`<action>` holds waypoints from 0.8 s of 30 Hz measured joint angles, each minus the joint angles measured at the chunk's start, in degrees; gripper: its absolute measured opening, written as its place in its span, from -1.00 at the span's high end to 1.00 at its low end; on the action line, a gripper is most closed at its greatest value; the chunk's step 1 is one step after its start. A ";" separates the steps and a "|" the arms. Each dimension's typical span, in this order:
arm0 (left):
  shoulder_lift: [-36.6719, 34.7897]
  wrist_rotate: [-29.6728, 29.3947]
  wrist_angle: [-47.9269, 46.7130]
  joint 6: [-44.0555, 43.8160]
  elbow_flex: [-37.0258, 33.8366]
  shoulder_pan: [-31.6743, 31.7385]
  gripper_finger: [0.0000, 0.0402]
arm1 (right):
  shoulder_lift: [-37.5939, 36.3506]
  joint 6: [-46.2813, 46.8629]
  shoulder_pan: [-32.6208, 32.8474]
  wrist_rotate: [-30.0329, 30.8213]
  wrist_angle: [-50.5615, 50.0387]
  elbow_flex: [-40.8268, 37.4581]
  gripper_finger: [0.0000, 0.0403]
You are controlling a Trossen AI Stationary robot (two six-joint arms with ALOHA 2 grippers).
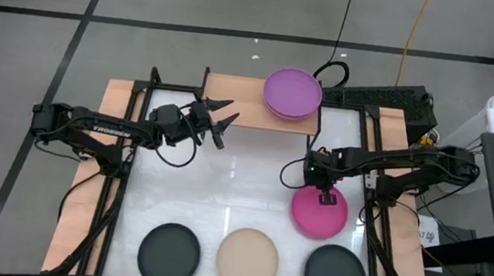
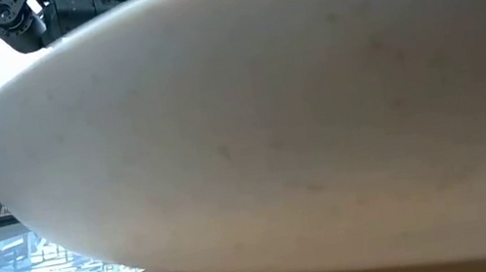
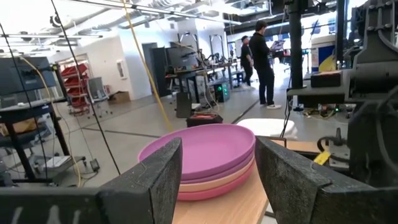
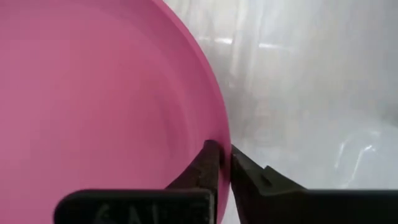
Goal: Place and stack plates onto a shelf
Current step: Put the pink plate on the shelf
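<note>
Magenta and matte, the plate (image 1: 319, 212) lies flat on the white counter (image 1: 242, 183) toward its right edge, just behind the front row, and the right claw (image 4: 221, 163) has it by the rim: in the right wrist view the two dark fingers stand nearly together, one over the lip and one outside it, clenched on the thin raised edge. Judging by its look, this plate is light and stiff, a shallow round dish with a low upturned rim and a dull, slightly grippy surface, so it should not flex or shatter easily, but held by one point of its edge it will want to droop and swing; a firm pinch at the rim, kept level while lifting, seems the sensible hold. Along the front edge of the counter sit a black plate (image 1: 168, 255) at the left, a beige plate (image 1: 248, 259) in the middle and another black plate (image 1: 336, 272) at the right, all apart from one another; the beige one fills the low view. The shelf (image 1: 243, 90), a light wood top at the back edge of the counter, already carries a stack (image 3: 202, 158) at its right end, purple plates over a pink one as the left wrist view shows. The left claw (image 1: 224, 128) hangs released, fingers spread and holding nothing, near the shelf's left part and pointing toward that stack.
</note>
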 joint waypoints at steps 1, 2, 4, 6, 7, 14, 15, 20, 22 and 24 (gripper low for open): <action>0.00 0.00 -0.02 0.00 0.01 0.00 -0.03 | -1.00 0.43 -0.11 0.15 0.40 -0.02 0.97; 0.00 0.00 0.00 0.02 0.01 0.00 -0.03 | -2.03 0.85 -0.17 0.19 0.76 -0.02 0.98; 0.00 0.00 -0.02 0.01 0.00 0.00 -0.03 | -4.11 2.13 -0.22 0.38 1.71 -0.02 0.99; 0.00 0.00 0.01 0.00 0.02 0.00 -0.03 | -6.38 3.50 -0.22 0.42 2.91 -0.02 1.00; 0.00 0.00 0.03 -0.06 0.02 0.00 -0.03 | -7.53 4.20 -0.22 0.49 3.81 -0.02 1.00; -2.20 0.02 -0.26 -0.72 0.00 -0.30 -0.03 | -15.88 6.79 -0.24 0.76 14.25 -0.02 1.00; -2.88 0.02 -0.24 -0.72 0.02 -0.52 -0.03 | -16.86 6.85 -0.24 0.41 16.14 -0.02 1.00; -7.47 0.06 -3.98 -0.52 0.01 -2.47 -0.03 | -19.21 6.81 -0.90 -0.73 25.77 0.90 1.00; -9.08 0.04 -6.33 -0.46 0.02 -3.31 -0.03 | -19.15 7.03 -1.95 -2.24 28.48 2.00 1.00; -10.18 0.04 -7.20 -0.44 0.02 -4.11 -0.03 | -18.44 7.01 -3.14 -2.81 32.18 3.27 1.00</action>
